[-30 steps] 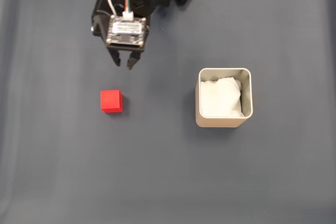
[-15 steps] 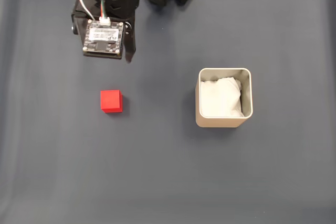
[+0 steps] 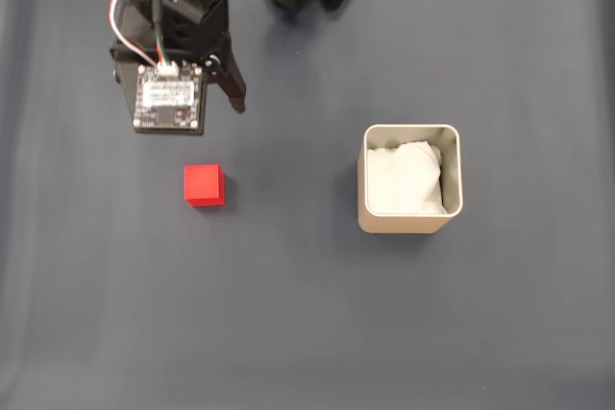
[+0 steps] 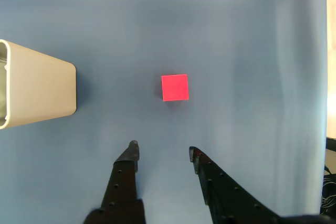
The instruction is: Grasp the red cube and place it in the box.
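Presently gripper [image 4: 163, 153] — fingers parted, holding nothing, touching nothing | red cube [image 4: 175, 87] on the cloth just ahead of the tips, apart from them | box [image 4: 37, 85] — cut off at wrist view's left edge, paper-lined.

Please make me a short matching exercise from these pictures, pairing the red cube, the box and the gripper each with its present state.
Things:
1. red cube
2. box
3. gripper

States:
A. open, holding nothing, fingertips apart above the cloth
B. lying alone on the dark cloth, untouched
C. upright, lined with white paper, no cube inside

Pairs: 1-B, 2-C, 3-A
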Robot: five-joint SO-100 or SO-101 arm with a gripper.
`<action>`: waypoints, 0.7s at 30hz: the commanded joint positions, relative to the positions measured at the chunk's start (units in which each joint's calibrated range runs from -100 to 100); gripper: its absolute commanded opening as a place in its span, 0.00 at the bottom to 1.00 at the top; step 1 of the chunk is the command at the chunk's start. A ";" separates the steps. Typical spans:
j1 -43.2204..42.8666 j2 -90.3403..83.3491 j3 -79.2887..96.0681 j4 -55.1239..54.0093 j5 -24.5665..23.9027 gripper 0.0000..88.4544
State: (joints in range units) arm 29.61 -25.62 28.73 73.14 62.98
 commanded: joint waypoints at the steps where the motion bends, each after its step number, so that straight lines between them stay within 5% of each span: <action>1: 0.47 1.56 -2.85 -3.02 0.78 0.30; 21: -0.17 10.96 -4.22 -19.14 0.83 0.35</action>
State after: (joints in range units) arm 29.61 -14.61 27.36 55.09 64.05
